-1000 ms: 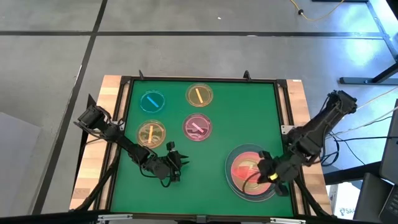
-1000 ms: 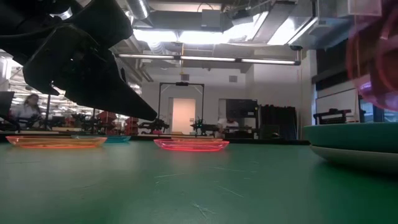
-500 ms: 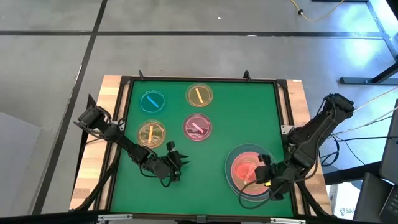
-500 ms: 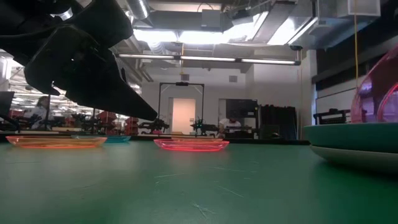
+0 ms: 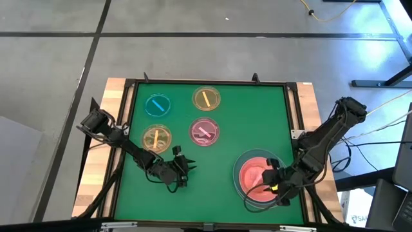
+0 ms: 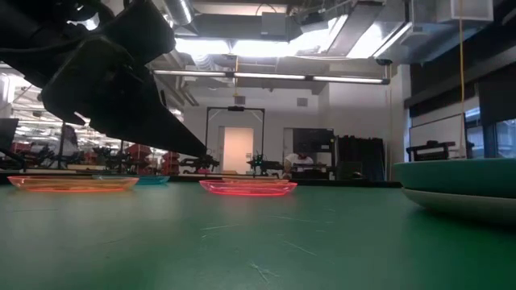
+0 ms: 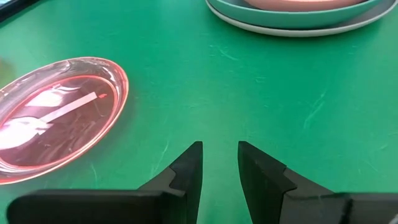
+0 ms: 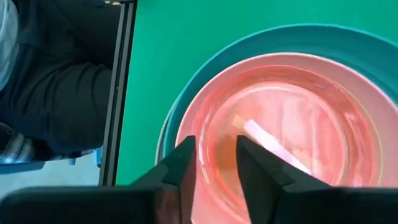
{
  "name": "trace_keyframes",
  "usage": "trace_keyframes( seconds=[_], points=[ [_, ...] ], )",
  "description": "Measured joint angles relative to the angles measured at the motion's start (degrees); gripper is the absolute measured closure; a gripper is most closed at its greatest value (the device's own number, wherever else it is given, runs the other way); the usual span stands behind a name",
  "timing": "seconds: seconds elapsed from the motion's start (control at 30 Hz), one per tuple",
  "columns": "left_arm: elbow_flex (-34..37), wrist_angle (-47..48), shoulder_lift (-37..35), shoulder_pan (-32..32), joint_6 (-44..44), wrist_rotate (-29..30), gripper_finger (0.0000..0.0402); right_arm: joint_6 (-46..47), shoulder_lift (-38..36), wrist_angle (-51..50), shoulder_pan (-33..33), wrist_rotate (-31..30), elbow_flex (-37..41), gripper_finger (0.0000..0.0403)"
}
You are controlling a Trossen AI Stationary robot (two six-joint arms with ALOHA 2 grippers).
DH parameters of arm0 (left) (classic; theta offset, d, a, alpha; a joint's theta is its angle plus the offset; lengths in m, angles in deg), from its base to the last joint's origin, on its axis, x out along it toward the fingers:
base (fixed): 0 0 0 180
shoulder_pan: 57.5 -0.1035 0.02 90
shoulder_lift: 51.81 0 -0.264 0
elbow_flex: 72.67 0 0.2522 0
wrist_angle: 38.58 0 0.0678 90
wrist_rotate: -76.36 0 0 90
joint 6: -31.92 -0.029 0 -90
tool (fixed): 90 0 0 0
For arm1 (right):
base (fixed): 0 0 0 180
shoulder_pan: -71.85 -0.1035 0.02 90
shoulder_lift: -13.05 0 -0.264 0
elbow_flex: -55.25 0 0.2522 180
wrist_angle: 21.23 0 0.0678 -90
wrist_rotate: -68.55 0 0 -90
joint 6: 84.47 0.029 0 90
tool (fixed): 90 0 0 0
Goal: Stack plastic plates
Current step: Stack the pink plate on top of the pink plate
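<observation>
At the table's near right stands a stack of plastic plates (image 5: pixel 257 180): a grey-white one (image 6: pixel 459 205) at the bottom, a teal one (image 8: pixel 311 38) on it, then a large pink one (image 8: pixel 196 106). A small translucent pink plate (image 8: pixel 292 130) lies flat inside the large pink one. My right gripper (image 8: pixel 214 165) hangs open over the stack's near side, with a finger on either side of the small plate's rim. My left gripper (image 7: pixel 219 168) waits open low over the mat at the near left (image 5: pixel 182 169). Four small plates lie apart: blue (image 5: pixel 157 105), yellow (image 5: pixel 206 98), yellow (image 5: pixel 156 138), pink (image 5: pixel 204 131).
The green mat is bounded by a black frame (image 8: pixel 118 93), with wooden table strips (image 5: pixel 119 96) beside it. A person in dark clothes (image 8: pixel 56 81) is just beyond the frame near the stack. Bare mat (image 5: pixel 212 174) lies between the two grippers.
My right gripper has gone down over the stack. The small pink plate, which stood tilted up above the stack, has come down flat into the large pink plate.
</observation>
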Motion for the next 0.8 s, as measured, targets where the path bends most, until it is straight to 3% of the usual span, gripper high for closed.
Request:
trace_keyframes(
  seconds=[0.2, 0.47, 0.63, 0.8],
  points=[
    [0.0, -0.5, 0.0, 0.0, 0.1, 0.0, 0.0306, -3.6, 0.0, 0.2, 0.0, -1.8, 0.0, 0.0270],
    [-2.6, -5.7, 0.0, -2.8, -6.3, -1.1, 0.0306, -12.3, 0.2, 0.4, 0.0, -22.2, 0.0, 0.0273],
    [-10.9, 3.1, 0.0, -9.7, -17.8, -12.5, 0.0306, -17.5, 0.2, 3.9, 0.9, -31.1, 1.4, 0.0273],
    [-18.3, 16.3, 0.0, -16.3, -21.6, -14.9, 0.0306, -23.0, 0.3, 8.8, 2.7, -35.6, 3.7, 0.0274]
  ],
)
